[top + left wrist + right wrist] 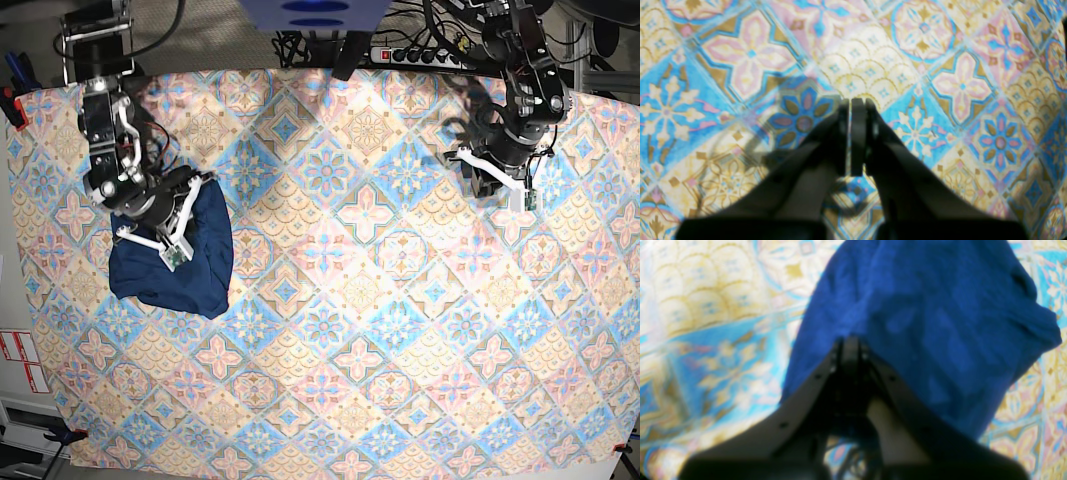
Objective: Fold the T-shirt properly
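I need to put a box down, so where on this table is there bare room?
The tablecloth is bare across the whole middle and near edge, between the T-shirt and the left gripper. It is crowded only where the right gripper sits over the folded T-shirt, and under the left gripper at the far corner.

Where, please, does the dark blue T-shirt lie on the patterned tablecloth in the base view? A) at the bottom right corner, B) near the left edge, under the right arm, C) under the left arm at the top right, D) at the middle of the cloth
B: the T-shirt sits folded near the tablecloth's left edge, beneath the right end effector.
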Robot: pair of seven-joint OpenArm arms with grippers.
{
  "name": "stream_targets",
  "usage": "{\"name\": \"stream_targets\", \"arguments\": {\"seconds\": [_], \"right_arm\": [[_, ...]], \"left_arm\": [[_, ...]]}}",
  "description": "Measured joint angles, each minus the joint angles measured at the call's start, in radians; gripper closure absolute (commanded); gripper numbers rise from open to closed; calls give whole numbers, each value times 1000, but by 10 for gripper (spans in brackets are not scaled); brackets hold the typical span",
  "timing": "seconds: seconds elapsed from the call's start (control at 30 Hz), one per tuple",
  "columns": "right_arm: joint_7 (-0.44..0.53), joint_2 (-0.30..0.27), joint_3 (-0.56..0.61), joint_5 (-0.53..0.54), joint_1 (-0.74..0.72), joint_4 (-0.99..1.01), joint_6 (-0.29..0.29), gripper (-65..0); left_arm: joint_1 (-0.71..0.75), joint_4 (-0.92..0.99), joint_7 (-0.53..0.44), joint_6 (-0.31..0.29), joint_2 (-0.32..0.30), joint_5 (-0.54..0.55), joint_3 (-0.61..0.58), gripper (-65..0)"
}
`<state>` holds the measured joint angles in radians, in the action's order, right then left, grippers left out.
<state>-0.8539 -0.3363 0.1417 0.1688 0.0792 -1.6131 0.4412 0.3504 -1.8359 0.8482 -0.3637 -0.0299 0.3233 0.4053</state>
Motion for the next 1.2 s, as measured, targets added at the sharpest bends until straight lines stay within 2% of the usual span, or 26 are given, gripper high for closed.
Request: {"name": "stream_targets", "arguments": {"seconds": [0.3, 0.47, 0.63, 0.77, 0.97, 1.2], "right_arm": [[-53, 1, -129, 23, 230, -264, 0, 0], [-62, 6, -250, 167, 361, -280, 3, 0], [-60, 2, -428, 392, 472, -286, -1, 0], [-58, 0, -541, 504, 582, -287, -8, 0], [-70, 5, -547, 513, 740, -283, -2, 0], [-51, 14, -528, 517, 834, -208, -2, 0]], "left_arm": [[84, -91, 0, 0, -1, 0, 0, 0], [158, -134, 1, 0, -2, -1, 1, 0], [246, -157, -1, 0, -4, -5, 4, 0], [350, -177, 0, -3, -14, 2, 24, 0], [452, -179, -2, 0, -7, 2, 77, 0], [580, -177, -4, -1, -9, 3, 60, 0]]}}
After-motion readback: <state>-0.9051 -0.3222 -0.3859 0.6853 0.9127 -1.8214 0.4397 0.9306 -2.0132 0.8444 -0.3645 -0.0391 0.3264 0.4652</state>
